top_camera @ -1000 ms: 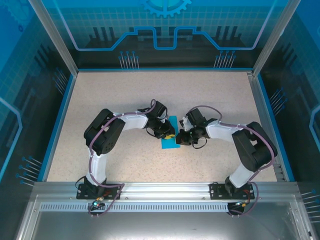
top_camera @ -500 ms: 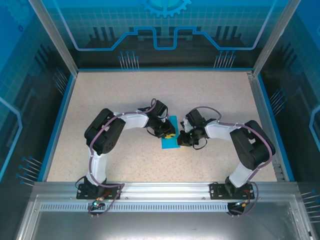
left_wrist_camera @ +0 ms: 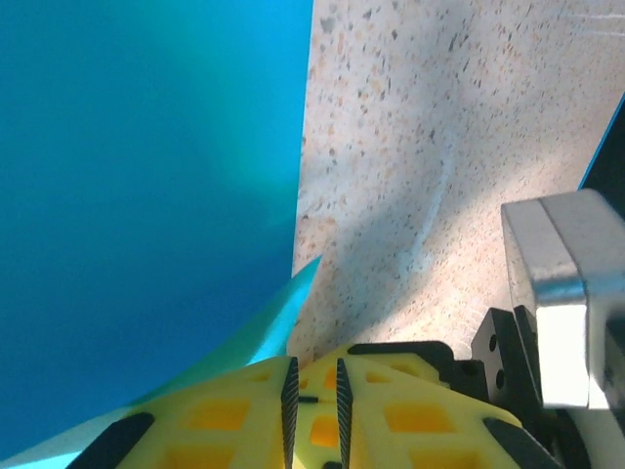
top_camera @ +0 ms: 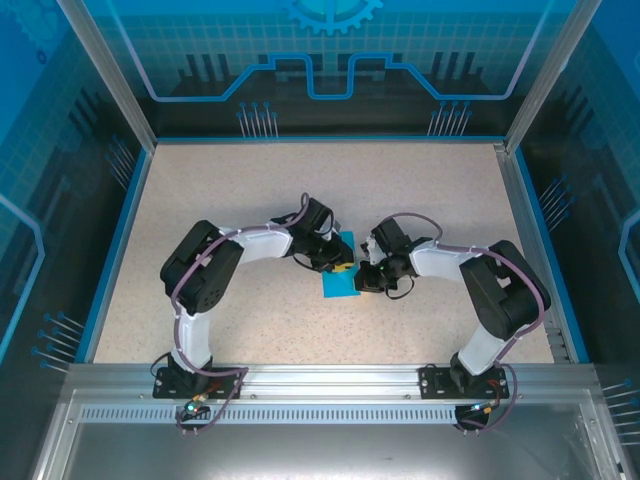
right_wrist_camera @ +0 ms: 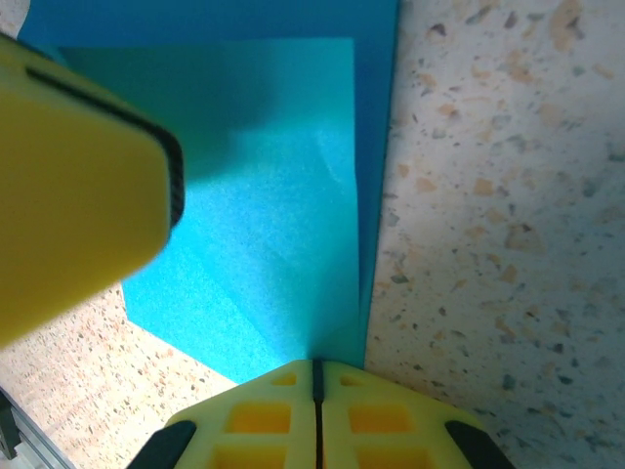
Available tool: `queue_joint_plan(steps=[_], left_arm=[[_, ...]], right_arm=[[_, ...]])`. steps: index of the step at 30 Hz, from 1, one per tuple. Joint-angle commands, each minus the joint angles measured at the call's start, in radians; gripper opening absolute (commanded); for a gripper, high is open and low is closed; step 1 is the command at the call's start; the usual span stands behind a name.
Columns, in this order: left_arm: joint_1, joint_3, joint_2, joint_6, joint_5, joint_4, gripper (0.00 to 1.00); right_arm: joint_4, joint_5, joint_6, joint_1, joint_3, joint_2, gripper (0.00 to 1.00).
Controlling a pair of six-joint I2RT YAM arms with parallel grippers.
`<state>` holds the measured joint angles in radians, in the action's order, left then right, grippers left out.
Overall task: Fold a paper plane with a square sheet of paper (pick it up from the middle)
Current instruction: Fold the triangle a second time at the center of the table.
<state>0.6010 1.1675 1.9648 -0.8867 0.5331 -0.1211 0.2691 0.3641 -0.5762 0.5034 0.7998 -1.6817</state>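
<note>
Blue-printed panels (top_camera: pixel 330 60) wall in the speckled table (top_camera: pixel 200 190), and both arms crowd over its middle, hiding part of the square sheet of paper (top_camera: pixel 340 287). The sheet lies there partly folded, its long axis running near to far and leaning slightly right. The left gripper (top_camera: pixel 340 265) is almost pressed together at a lifted flap; whether it pinches it I cannot tell. The right gripper (right_wrist_camera: pixel 315 369) is pressed together at the sheet's right edge

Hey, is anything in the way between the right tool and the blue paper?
Nothing visible does. The right tool, shut, has its tips right at the blue paper edge. The left tool is over another part of the sheet, not between them.
</note>
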Motion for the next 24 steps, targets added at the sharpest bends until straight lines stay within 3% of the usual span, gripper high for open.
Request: queue_joint_plan(steps=[1, 24], left_arm=[[0.022, -0.038, -0.025, -0.028, 0.047, 0.029, 0.20], [-0.010, -0.036, 0.051, 0.141, -0.083, -0.039, 0.19]], right_arm=[[0.068, -0.064, -0.001, -0.003, -0.009, -0.040, 0.06], [0.175, -0.182, 0.010, 0.010, 0.016, -0.080, 0.06]])
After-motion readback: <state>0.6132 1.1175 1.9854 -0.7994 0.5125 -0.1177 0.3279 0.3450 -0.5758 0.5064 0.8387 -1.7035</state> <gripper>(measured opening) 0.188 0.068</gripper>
